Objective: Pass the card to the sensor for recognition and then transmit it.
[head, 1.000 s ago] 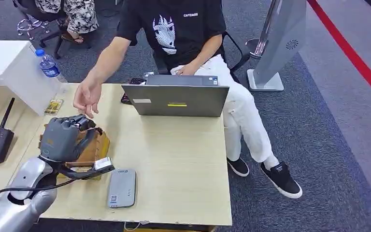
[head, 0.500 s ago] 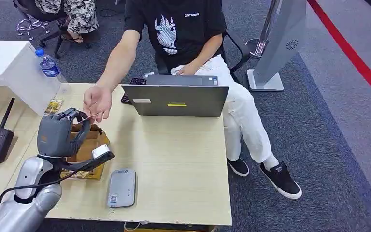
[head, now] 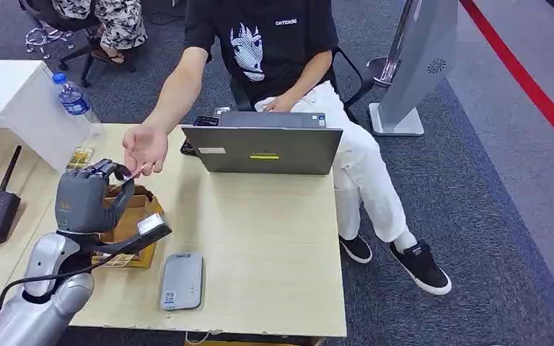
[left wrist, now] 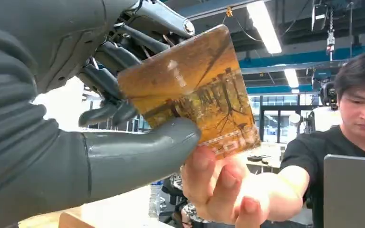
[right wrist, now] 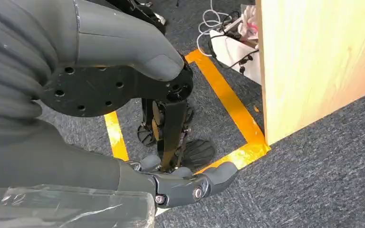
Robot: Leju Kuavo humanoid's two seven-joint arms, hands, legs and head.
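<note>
The robot's left hand (head: 81,200) is raised above the worktop (head: 260,238), its thumb and dark fingers (left wrist: 105,80) pinching a golden-brown picture card (left wrist: 195,90). A seated person's hand (head: 143,148) meets it at the card's far edge, fingertips touching the card. Below the left hand stands a brown cardboard box (head: 138,216); the grey card sensor (head: 182,280) lies just beside it, near the worktop's front edge. An open laptop (head: 263,148) sits in front of the person. The right hand (right wrist: 171,183) hangs beside the worktop over grey carpet, fingers loosely apart, holding nothing.
</note>
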